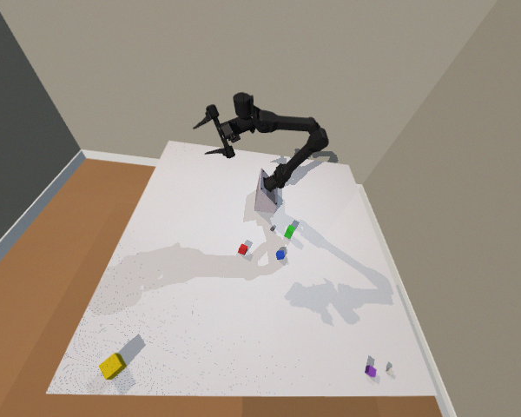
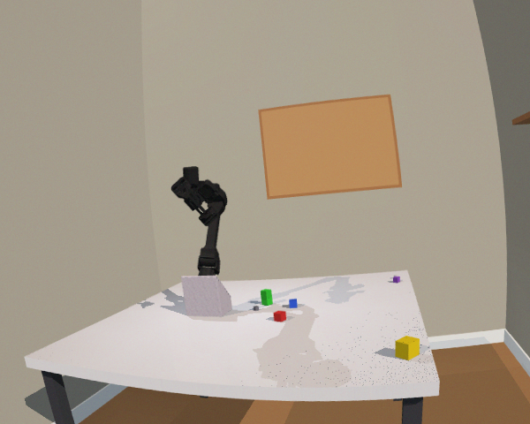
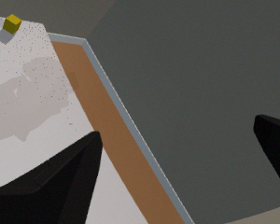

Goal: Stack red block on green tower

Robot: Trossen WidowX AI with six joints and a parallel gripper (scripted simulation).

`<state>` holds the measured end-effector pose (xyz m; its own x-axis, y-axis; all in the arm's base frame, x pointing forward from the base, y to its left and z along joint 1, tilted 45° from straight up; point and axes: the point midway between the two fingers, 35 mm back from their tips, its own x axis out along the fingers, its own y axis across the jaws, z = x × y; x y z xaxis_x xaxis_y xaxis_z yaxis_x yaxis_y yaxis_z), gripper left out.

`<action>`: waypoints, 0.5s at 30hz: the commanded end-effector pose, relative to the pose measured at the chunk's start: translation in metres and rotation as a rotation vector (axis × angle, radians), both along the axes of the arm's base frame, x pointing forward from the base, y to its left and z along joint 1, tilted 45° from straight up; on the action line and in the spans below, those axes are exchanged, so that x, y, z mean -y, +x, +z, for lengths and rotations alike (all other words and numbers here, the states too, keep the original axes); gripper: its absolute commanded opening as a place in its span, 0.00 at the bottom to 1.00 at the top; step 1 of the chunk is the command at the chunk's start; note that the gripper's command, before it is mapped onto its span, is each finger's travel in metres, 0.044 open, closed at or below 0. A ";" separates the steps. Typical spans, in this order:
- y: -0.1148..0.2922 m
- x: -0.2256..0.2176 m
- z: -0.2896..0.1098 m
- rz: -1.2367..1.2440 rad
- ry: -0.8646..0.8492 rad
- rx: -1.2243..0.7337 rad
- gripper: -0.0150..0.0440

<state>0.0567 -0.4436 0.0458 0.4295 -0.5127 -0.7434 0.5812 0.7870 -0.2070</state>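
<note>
The pincer (image 1: 210, 136) hangs wide and empty, upper centre. I'd bring it down squarely over the red block (image 1: 242, 248), jaws straddling it, clear of the green tower (image 1: 289, 231).

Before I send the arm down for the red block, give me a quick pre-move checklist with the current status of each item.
1. Hand open and holding nothing: ok, fingers spread wide with only wall and floor between them in the wrist view.
2. Red block free on the table, touching nothing: ok.
3. Green tower standing upright: ok.
4. Hand lined up over the red block: not ok; it hangs high near the table's far edge, pointing off toward the dark wall.
5. Room around the red block for the fingers: ok; the blue block and small grey piece sit apart from it.
6. Red block in the wrist view: not ok, only the yellow block shows.
</note>
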 end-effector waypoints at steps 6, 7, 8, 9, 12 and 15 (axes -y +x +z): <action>0.095 -0.044 -0.040 0.142 0.283 0.066 1.00; 0.105 -0.051 -0.043 0.154 0.319 0.070 1.00; 0.115 -0.058 -0.047 0.166 0.355 0.074 1.00; 0.125 -0.065 -0.050 0.178 0.391 0.077 1.00; 0.152 -0.088 -0.059 0.210 0.499 0.077 1.00; 0.176 -0.114 -0.067 0.237 0.608 0.067 1.00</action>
<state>0.2100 -0.3536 -0.0107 0.5468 -0.0028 -0.8372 0.3961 0.8819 0.2558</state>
